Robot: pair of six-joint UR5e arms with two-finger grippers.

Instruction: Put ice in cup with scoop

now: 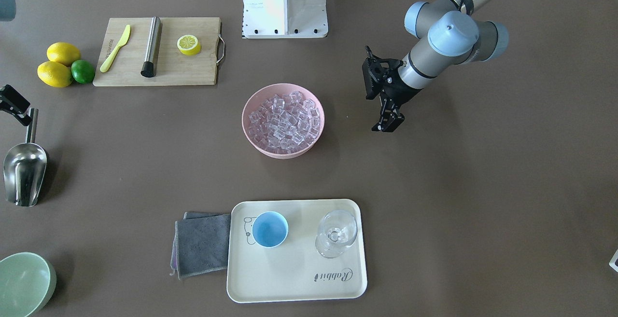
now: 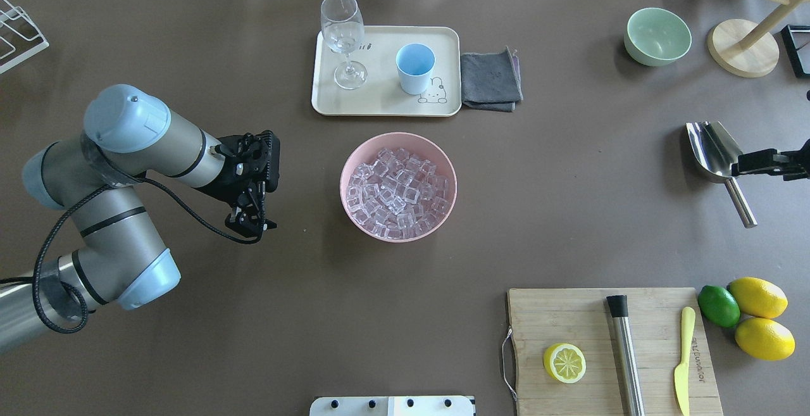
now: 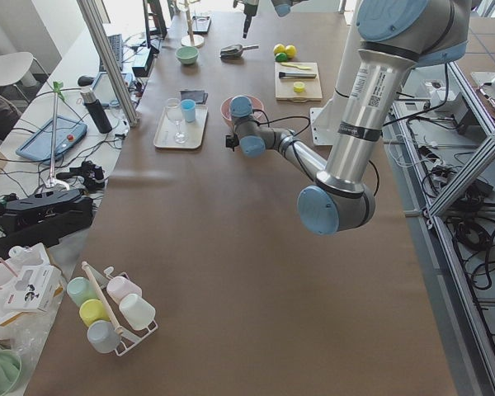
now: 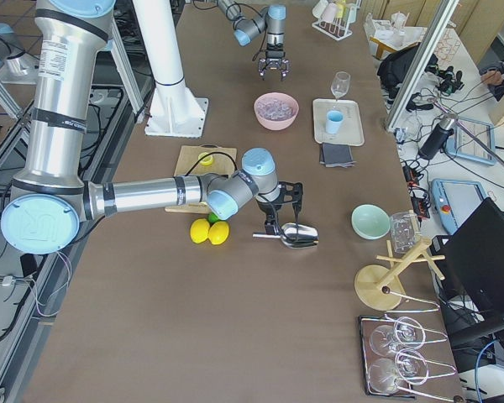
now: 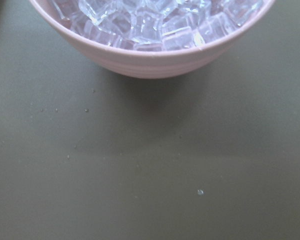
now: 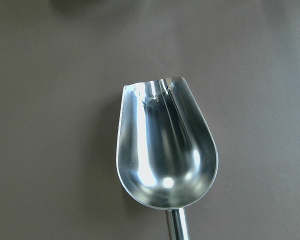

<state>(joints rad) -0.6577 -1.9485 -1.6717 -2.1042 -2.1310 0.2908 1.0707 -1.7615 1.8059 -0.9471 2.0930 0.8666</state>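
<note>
The steel scoop point(image 1: 24, 167) lies on the table far to my right, trough empty, and also shows in the overhead view point(image 2: 712, 144) and the right wrist view point(image 6: 165, 145). My right gripper point(image 2: 743, 166) hovers just above its handle point(image 2: 741, 204), looks open, and holds nothing. The ice point(image 2: 397, 182) fills the pink bowl point(image 2: 345, 194) at mid-table. The light-blue cup point(image 2: 415, 68) stands empty on the cream tray point(image 2: 380, 102). My left gripper point(image 2: 250, 225) is open and empty, left of the bowl, which shows across the top of its wrist view.
A stemmed glass point(image 2: 343, 36) shares the tray and a grey cloth point(image 2: 490, 80) lies beside it. A cutting board point(image 2: 569, 321) holds a half lemon, a steel rod point(image 2: 626, 352) and a yellow knife. Lemons and a lime point(image 2: 718, 305) lie beside it. A green bowl point(image 2: 658, 36) stands at the far right.
</note>
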